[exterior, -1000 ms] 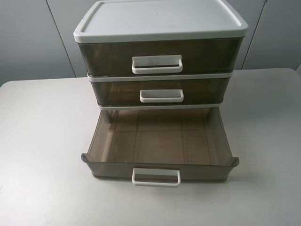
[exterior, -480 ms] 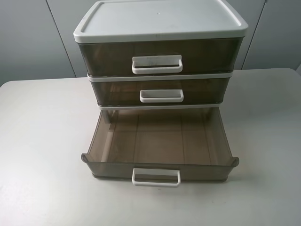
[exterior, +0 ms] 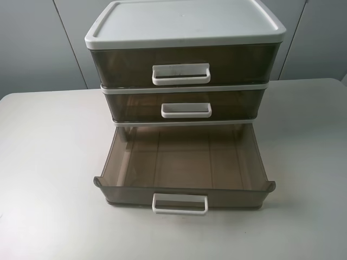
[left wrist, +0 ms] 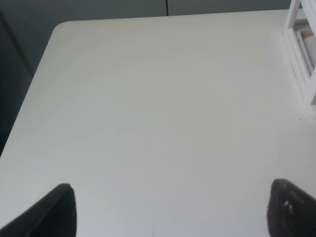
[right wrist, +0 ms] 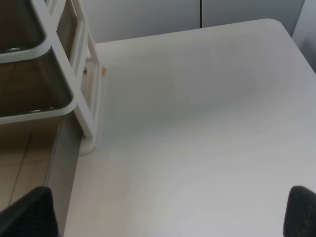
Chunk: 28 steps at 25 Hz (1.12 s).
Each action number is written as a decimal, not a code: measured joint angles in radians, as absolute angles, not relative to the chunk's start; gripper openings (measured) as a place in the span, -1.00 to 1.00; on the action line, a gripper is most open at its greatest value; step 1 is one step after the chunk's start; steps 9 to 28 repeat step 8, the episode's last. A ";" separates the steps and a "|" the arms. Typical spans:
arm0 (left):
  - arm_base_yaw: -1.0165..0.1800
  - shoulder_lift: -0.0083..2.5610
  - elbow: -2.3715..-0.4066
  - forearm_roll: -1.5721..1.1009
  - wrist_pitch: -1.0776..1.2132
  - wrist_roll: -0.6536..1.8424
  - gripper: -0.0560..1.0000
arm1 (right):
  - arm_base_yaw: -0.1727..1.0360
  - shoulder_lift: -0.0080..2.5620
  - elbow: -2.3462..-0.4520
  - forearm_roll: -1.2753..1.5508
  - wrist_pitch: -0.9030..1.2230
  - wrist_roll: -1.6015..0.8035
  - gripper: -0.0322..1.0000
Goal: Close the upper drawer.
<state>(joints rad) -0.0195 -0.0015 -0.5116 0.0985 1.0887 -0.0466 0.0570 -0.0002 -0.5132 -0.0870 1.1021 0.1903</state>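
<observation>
The upper drawer point(exterior: 184, 64) is smoky brown-grey, tall-walled, with a wide white loop handle point(exterior: 181, 74). It sits under the cabinet's white lid point(exterior: 184, 21), its front about level with the lid's rim. Neither gripper shows in the exterior high view. My left gripper point(left wrist: 175, 212) is open and empty over bare table; its dark fingertips point(left wrist: 61, 210) stand wide apart. My right gripper point(right wrist: 165, 215) is open and empty, its fingertips point(right wrist: 301, 210) wide apart, beside the cabinet's white side frame point(right wrist: 86, 98).
The shallower middle drawer point(exterior: 186, 103) is pushed in. The low-walled bottom drawer point(exterior: 184, 168) is pulled far out towards the table's front and is empty. The cabinet stands at the back middle of the white table point(exterior: 49, 179). The cabinet's frame edge point(left wrist: 301, 54) shows in the left wrist view.
</observation>
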 joint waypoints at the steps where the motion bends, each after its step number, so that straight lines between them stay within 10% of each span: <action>1: -0.019 -0.001 -0.512 0.098 1.089 -0.047 0.51 | 0.057 0.000 -0.513 -0.087 1.102 0.190 0.41; 28: -0.019 -0.001 -0.512 0.098 1.089 -0.047 0.51 | 0.057 0.000 -0.513 -0.087 1.102 0.190 0.41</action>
